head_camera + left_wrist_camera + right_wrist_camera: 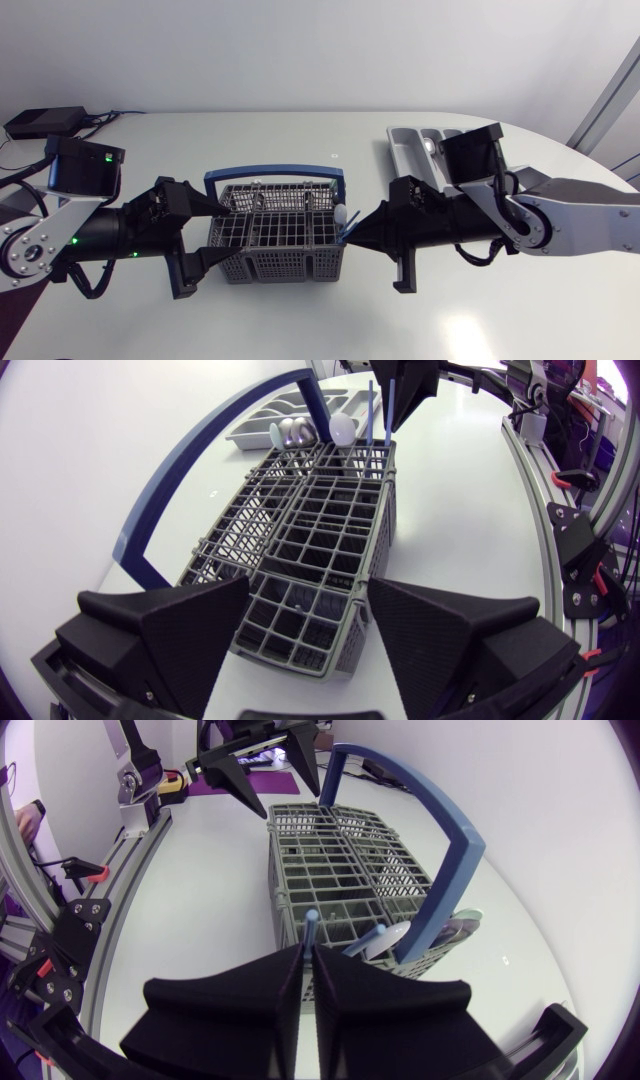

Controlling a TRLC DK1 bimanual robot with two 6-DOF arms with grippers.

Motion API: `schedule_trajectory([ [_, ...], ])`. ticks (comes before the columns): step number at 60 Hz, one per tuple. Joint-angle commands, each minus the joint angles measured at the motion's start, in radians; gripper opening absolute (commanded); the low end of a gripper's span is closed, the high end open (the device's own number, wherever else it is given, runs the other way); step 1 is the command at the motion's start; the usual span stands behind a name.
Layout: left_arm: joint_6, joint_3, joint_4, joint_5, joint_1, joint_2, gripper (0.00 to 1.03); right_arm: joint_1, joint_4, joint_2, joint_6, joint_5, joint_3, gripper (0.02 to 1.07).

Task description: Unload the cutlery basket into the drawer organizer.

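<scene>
The grey cutlery basket (280, 240) with its blue handle (275, 178) stands mid-table. My left gripper (212, 232) holds the basket's left end, one finger on each side, as the left wrist view shows (305, 610). At the basket's right end my right gripper (350, 235) is shut on the thin blue handle (310, 923) of a utensil standing upright in a compartment. Beside it stand a second blue handle (380, 932), a white spoon (343, 428) and silvery spoons (290, 430). The grey drawer organizer (405, 150) lies behind my right arm.
A black box (45, 122) with cables sits at the table's back left corner. Bare white tabletop lies in front of the basket and behind it.
</scene>
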State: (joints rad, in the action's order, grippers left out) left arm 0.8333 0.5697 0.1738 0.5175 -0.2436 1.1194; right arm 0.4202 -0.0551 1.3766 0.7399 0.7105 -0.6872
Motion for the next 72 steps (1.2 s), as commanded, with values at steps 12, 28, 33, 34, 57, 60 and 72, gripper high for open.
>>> schedule_trajectory([
  [12, -0.016, -0.024, -0.008, -0.002, -0.006, -0.012, 0.87, -0.003, -0.045, -0.048, -0.016, 0.012, -0.04, 0.08],
  [28, -0.013, -0.019, -0.013, -0.002, -0.006, -0.007, 0.87, -0.067, -0.166, -0.159, -0.013, 0.061, -0.067, 0.08],
  [33, -0.013, -0.016, -0.013, -0.005, -0.008, -0.007, 0.87, -0.087, -0.2, -0.197, -0.01, 0.067, -0.074, 0.08],
  [34, -0.013, -0.014, -0.013, -0.005, -0.008, -0.007, 0.87, -0.09, -0.21, -0.205, -0.01, 0.067, -0.077, 0.08],
  [57, -0.013, -0.014, -0.01, -0.022, -0.01, -0.027, 0.87, -0.205, -0.548, -0.353, 0.007, 0.147, -0.256, 0.08],
  [60, -0.013, -0.016, -0.008, -0.025, -0.01, -0.038, 0.87, -0.224, -0.603, -0.358, 0.026, 0.152, -0.29, 0.08],
  [72, -0.011, -0.013, 0.015, -0.027, 0.0, -0.066, 0.87, -0.328, -0.772, -0.343, 0.087, 0.155, -0.403, 0.08],
])
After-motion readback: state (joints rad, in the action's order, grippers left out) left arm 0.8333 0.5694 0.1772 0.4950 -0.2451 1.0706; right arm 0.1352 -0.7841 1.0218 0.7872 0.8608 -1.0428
